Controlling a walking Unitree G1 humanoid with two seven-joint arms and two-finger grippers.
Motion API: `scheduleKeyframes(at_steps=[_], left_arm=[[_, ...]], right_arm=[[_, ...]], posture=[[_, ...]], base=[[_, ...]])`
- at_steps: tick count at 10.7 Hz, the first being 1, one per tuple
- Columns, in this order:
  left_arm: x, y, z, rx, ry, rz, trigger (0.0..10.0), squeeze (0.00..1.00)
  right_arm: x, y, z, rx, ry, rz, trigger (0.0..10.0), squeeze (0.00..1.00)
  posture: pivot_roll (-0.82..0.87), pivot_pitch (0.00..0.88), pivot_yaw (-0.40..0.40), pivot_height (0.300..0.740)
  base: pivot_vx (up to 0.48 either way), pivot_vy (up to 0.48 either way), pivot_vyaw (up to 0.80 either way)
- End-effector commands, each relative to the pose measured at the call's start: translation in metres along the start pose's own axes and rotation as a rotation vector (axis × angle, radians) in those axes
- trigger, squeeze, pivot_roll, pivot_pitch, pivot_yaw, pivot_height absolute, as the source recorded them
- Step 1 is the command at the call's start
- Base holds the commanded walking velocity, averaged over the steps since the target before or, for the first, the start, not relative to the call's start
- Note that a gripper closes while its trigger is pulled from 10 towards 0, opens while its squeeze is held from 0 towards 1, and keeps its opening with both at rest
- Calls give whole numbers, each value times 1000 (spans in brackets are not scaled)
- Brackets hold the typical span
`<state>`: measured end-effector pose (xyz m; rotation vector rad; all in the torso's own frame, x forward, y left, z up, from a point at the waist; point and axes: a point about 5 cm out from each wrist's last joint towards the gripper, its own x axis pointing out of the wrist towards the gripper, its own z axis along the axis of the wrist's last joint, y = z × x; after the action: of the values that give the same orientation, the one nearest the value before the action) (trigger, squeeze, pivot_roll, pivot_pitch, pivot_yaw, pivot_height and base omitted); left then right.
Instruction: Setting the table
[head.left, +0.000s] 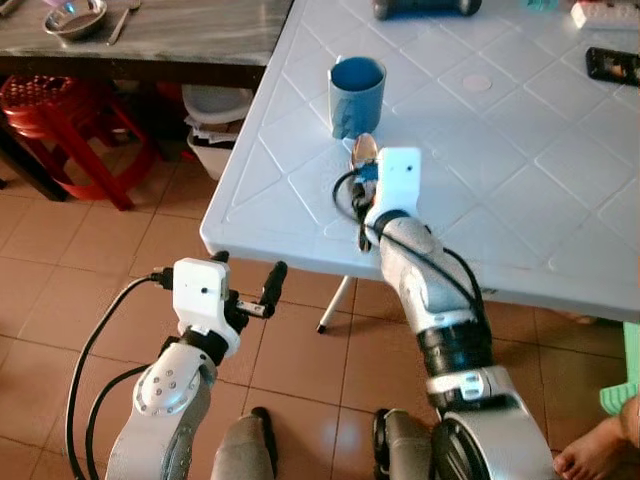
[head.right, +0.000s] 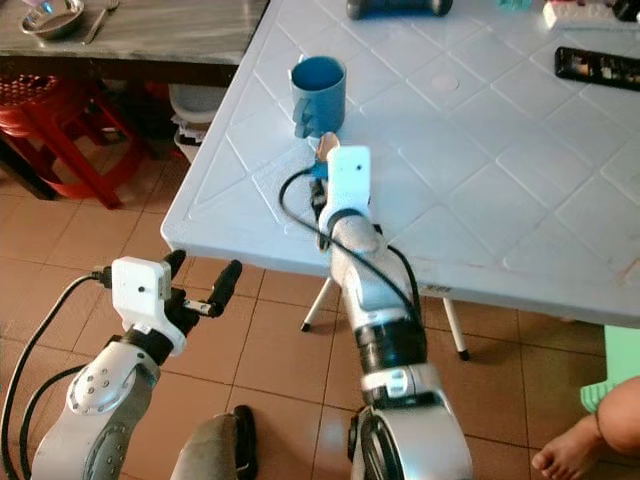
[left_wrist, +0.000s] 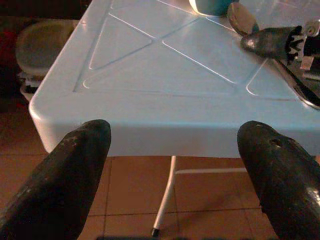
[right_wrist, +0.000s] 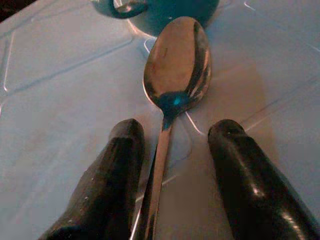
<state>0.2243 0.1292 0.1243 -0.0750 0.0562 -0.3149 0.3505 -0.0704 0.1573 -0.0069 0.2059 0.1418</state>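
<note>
Spoon-wise, the shiny metal spoon (right_wrist: 175, 75) lies flat on the pale blue plastic table (head.left: 520, 190) near its front-left corner, bowl end pointing at the blue ceramic mug (head.left: 357, 95) and sitting just beside the mug's base. The right wrist view is the good one: the handle runs back between the two black fingers of the right claw (right_wrist: 175, 165), which stand apart on either side of it, the left-hand finger (right_wrist: 112, 180) right up against the handle and the other one clear of it, so no real clamp on it. From the head views you mostly get the white camera block of that right wrist over the table and just a bit of the spoon's bowl peeking out beyond it. The left claw (head.left: 250, 285) hangs off the table, out over the brown tiled floor (head.left: 90, 250) just short of the table's edge, fingers spread wide with nothing between them; its wrist view looks at the table's rounded corner and a thin white leg underneath. Head views also show a red plastic stool (head.left: 60, 120) under a dark table further left, with a steel bowl (head.left: 75, 17) on top, plus a black phone (head.left: 612, 65) at the far right of the blue table.
</note>
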Motion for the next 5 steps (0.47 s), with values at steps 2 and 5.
scheduleKeyframes(at_steps=[2, 5], left_arm=[[-2, -2, -7, -14, 36, -11, 10000, 0], [-3, -2, -9, -16, 43, -7, 10000, 0]], right_arm=[[-4, 1, -51, -28, 238, 31, 0, 0], [-4, -18, -58, -32, 257, -20, 0, 0]], posture=[[49, 211, 64, 740], [52, 207, 59, 740]], base=[[0, 0, 0], [0, 0, 0]])
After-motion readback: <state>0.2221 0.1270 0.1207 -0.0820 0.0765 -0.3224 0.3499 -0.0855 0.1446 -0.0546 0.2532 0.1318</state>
